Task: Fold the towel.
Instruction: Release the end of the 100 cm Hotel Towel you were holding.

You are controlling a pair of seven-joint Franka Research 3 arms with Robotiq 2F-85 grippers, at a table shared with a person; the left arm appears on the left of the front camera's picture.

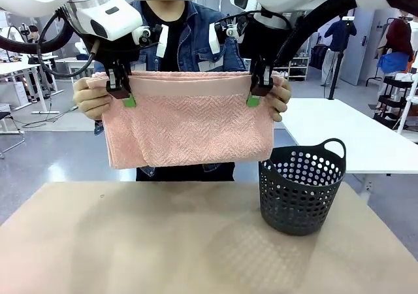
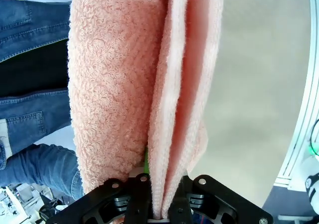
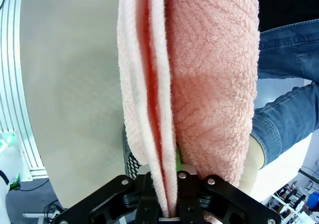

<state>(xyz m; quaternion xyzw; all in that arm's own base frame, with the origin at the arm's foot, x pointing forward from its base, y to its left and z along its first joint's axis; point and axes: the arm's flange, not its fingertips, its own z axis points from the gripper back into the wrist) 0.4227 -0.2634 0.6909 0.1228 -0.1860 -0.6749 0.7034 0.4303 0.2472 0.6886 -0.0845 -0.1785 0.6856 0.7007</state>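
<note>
At the left, the left gripper [image 1: 121,91] was clamped tight on the top left corner of the towel [image 1: 188,127], green pads pressed against the cloth. A hand of the person [image 1: 88,99] gripped the same corner from the outside, just beside the fingers. The towel hung in the air above the table [image 1: 163,242], clear of the tabletop. Its long axis ran level from side to side and its smooth hem band lay along the top edge, with the rest hanging straight down. It was already doubled over. The left wrist view showed several layers squeezed between that gripper's jaws, and the pads were almost buried in the pile.

At the right, the right gripper [image 1: 259,90] was closed the same way on the top right corner, with the person's other hand [image 1: 281,99] holding the edge just outside it. Part of each hand was hidden behind the cloth, and the towel also covered the person's middle.

Below the towel's lower right corner a dark basket [image 1: 302,189] stood upright on the table. The gap between corner and basket could not be judged from the front view.
</note>
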